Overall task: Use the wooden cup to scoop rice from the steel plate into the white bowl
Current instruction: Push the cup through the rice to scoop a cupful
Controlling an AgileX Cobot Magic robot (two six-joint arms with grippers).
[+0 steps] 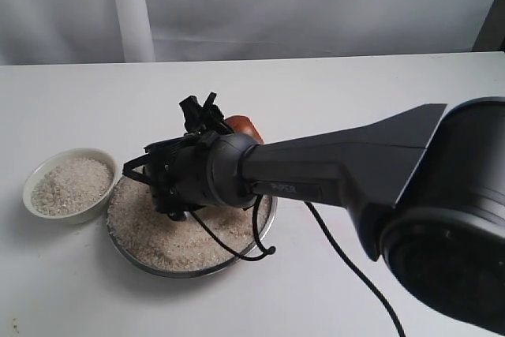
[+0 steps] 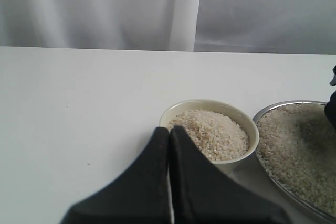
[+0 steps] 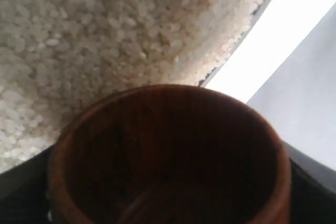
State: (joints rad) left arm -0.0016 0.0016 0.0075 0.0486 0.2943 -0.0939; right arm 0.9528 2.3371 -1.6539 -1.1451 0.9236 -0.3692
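Above the steel plate [image 1: 170,271], right gripper [image 1: 215,120] pinches the empty wooden cup [image 3: 168,129] by its sides: rigid, polished, probably slippery; left gripper [image 2: 169,182] pressed together.

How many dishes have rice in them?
2. The white bowl, on the left in the exterior view, is full of rice; the steel plate just beside it holds a wide heap. The wooden cup looks empty inside.

Your right arm [image 1: 347,167] reaches in from the right, wrist tipped downward | your right gripper [image 1: 211,120] has its jaws spread around the wooden cup [image 3: 168,156], probably gripping it, fingertips mostly hidden | your left gripper [image 2: 169,132] has its jaws pressed together
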